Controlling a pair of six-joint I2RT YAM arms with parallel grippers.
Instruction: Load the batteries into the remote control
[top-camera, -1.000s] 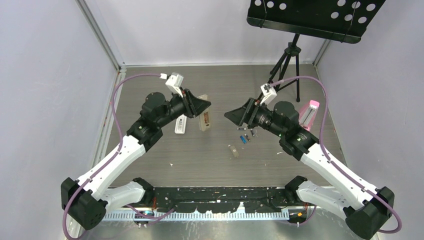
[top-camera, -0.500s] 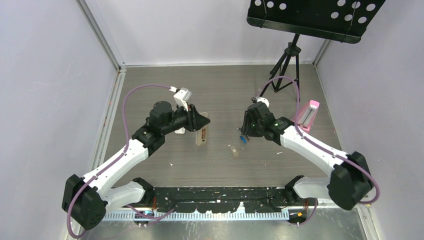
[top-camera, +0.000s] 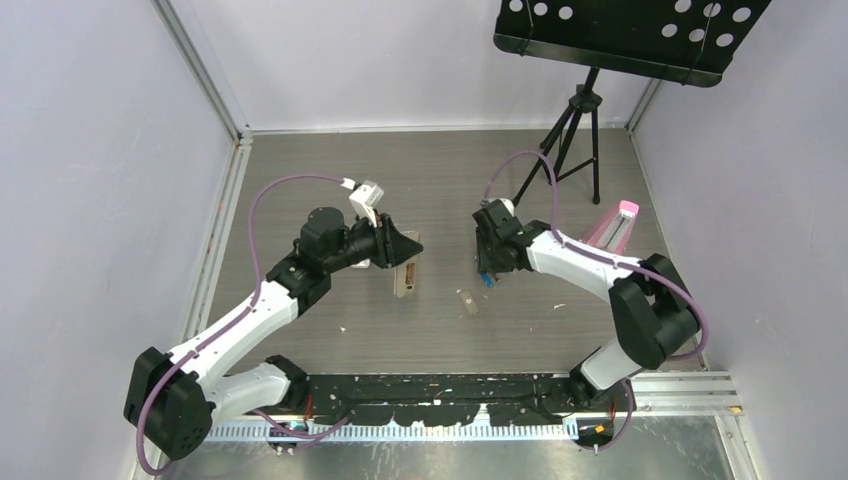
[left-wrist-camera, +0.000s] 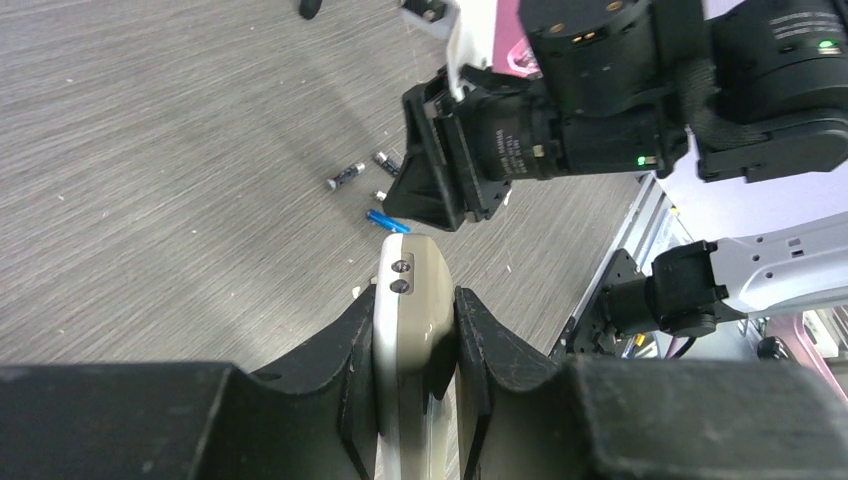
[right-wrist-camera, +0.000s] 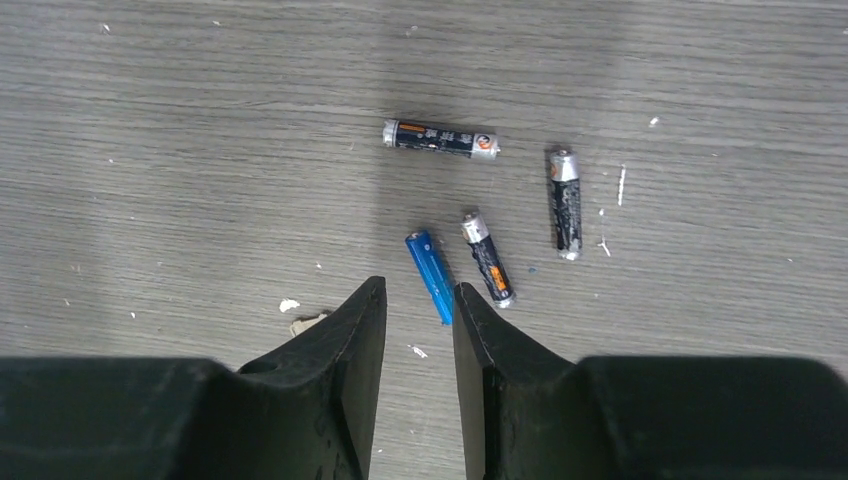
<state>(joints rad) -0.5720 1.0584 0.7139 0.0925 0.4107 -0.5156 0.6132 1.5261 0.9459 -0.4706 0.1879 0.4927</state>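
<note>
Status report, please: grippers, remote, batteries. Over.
Left gripper shut on remote control. Right gripper open over blue battery. Four batteries loose on table. No obstacle seen.

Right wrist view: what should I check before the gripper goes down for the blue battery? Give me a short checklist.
1. Right gripper empty: ok, nothing sits between its jaws.
2. Blue battery centred in the gap: not ok, it lies ahead of the fingertips with its near end by one finger.
3. Blue battery clear of the dark battery beside it: ok, a narrow strip of table shows between them.
4. Remote control secured: ok, the left gripper is clamped on it.
5. Remote turned ready for loading: ok, its open battery compartment faces up.
</note>
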